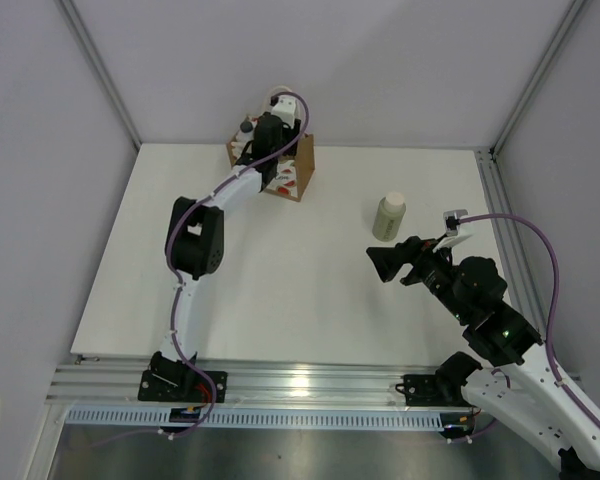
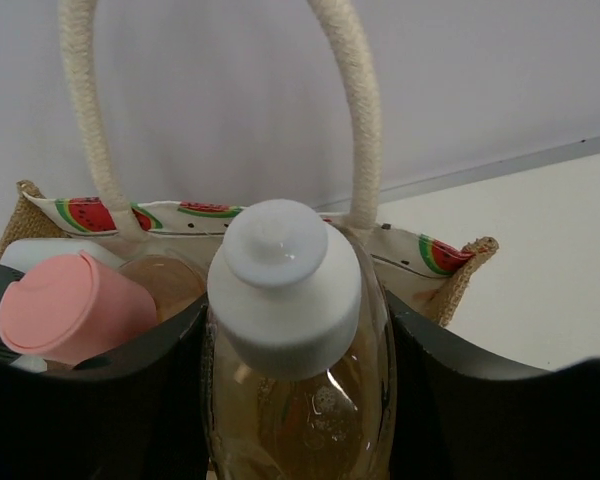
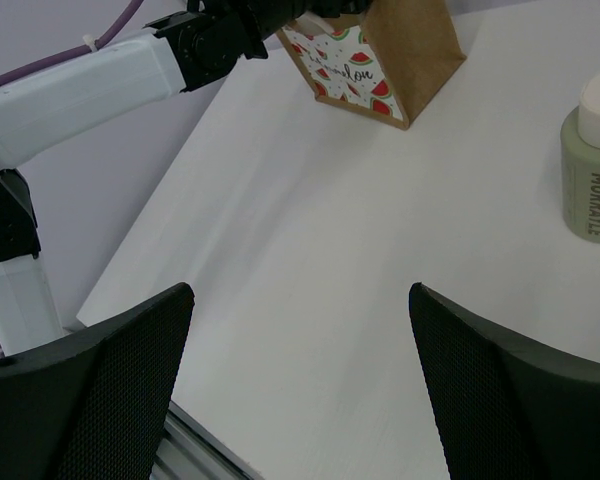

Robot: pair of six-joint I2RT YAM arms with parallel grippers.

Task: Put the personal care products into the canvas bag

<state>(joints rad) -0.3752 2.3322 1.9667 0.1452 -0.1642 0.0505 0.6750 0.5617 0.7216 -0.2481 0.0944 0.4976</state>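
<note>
Left wrist view shows the left gripper (image 1: 271, 133) clamped on the amber bottle (image 2: 295, 395), hanging over the open canvas bag (image 2: 456, 286), where the peach bottle (image 2: 70, 305) already sits. The jar (image 1: 245, 127) seems to be inside too, though it is too small to confirm. The olive-beige bottle (image 1: 388, 216) stands on the table (image 1: 280, 285), near the right gripper (image 3: 300, 385), which gapes wide and empty.
</note>
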